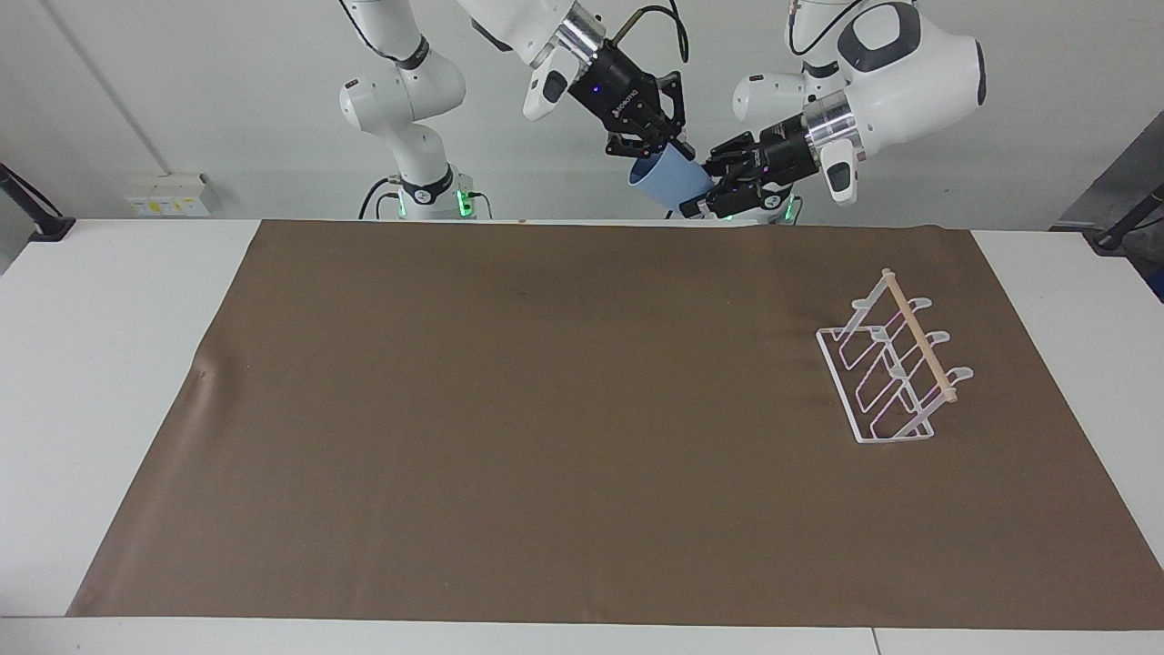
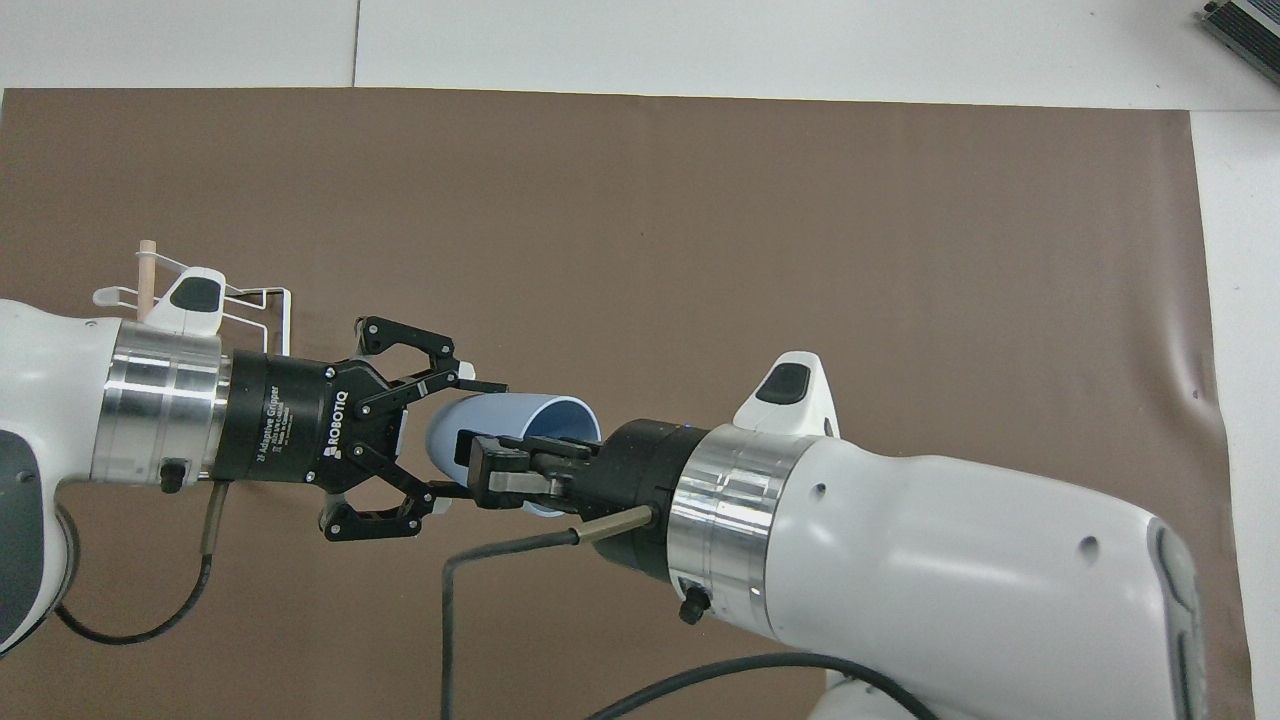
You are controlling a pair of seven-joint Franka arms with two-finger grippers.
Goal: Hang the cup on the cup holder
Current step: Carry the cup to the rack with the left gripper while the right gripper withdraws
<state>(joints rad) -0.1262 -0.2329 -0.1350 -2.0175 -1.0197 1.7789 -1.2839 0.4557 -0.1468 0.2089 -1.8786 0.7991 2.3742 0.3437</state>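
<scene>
Above the surface's robot-side edge, the right end effector [image 2: 478, 470] grips the tilted cup [image 2: 510, 437]; the left end effector [image 2: 450, 440] grips its base, nearer the cup holder [image 1: 893, 370].

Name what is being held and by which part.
The right gripper holds the cup in the air by its rim, one finger inside. The left gripper grips the cup's closed end.
</scene>
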